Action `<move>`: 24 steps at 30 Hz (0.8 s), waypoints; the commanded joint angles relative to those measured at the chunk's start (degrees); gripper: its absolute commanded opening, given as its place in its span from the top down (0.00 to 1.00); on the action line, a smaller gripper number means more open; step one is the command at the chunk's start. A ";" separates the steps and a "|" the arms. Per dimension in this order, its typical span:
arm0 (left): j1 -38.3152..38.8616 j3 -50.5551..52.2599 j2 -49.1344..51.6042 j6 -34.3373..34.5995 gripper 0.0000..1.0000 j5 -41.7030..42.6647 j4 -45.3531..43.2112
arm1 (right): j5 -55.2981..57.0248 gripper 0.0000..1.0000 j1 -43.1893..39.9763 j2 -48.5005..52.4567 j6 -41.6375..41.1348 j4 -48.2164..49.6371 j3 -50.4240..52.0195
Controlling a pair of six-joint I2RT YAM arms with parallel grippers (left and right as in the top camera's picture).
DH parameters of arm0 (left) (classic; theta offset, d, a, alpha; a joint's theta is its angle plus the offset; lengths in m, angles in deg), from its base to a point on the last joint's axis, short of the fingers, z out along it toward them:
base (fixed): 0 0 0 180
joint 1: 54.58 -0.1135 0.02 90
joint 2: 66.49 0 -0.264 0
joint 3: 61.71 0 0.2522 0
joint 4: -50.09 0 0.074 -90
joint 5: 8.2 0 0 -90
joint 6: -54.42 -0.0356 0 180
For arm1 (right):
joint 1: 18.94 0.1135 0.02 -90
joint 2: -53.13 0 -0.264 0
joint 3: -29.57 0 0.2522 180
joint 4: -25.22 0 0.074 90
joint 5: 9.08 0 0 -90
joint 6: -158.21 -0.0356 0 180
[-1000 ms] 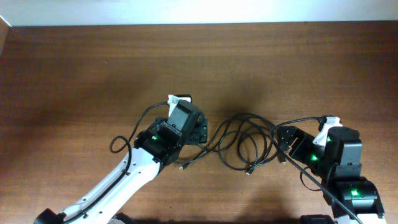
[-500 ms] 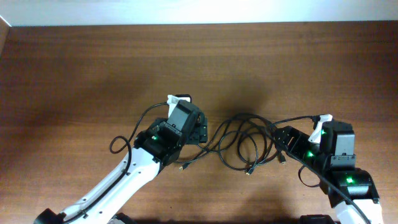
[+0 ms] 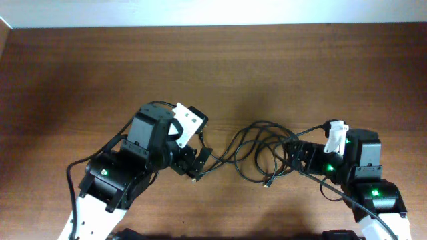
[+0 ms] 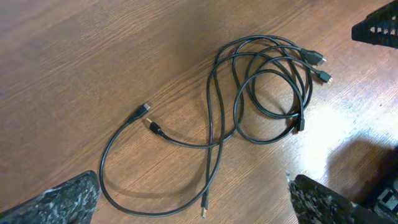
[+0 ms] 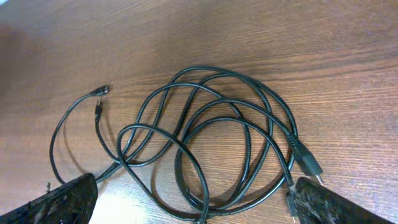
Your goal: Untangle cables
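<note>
My cables (image 4: 217, 142): thin black cords, tangled flat on the table (image 3: 80, 67).
Loops overlap in a loose coil; one long strand trails toward my left, small plugs (image 4: 316, 58) lying free.

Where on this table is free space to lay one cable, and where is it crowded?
Free: on the brown wooden table, the strip between the thin black cables and the far edge, and the far left corner. Crowded: the middle, between the open left gripper and open right gripper.

Tangled black cables (image 5: 126, 162) lie looped on the wooden table (image 5: 311, 37).
</note>
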 commanded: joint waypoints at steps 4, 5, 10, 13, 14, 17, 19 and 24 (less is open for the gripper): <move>-0.35 -0.09 -0.31 -1.73 0.01 0.96 0.11 | -6.32 0.07 -0.09 0.00 6.78 0.28 -0.22; -0.35 -0.09 -0.31 -1.73 0.01 0.96 0.11 | -9.31 0.07 -0.09 0.00 8.72 0.85 -0.22; -0.35 -0.09 -0.15 -1.73 0.01 0.96 0.11 | -0.92 0.01 -0.11 7.37 9.81 9.88 -0.22; -0.35 -0.09 -0.15 -1.73 0.01 0.98 0.13 | 0.46 0.24 -0.11 23.54 12.74 25.55 -0.22; -0.35 -0.09 -0.15 -1.73 0.01 0.98 0.13 | 0.46 0.01 -0.11 29.03 12.74 29.57 -0.22; -0.35 -0.09 -0.15 -1.73 0.01 0.96 0.13 | 0.42 0.01 -0.11 39.32 13.55 36.46 -0.22; -0.35 -0.09 -0.15 -1.73 0.01 0.96 0.13 | 0.26 0.03 -0.09 40.83 16.68 39.06 -0.22; -0.35 -0.09 -0.15 -1.73 0.01 0.96 0.13 | 0.26 0.16 -0.02 40.94 27.58 38.25 -0.20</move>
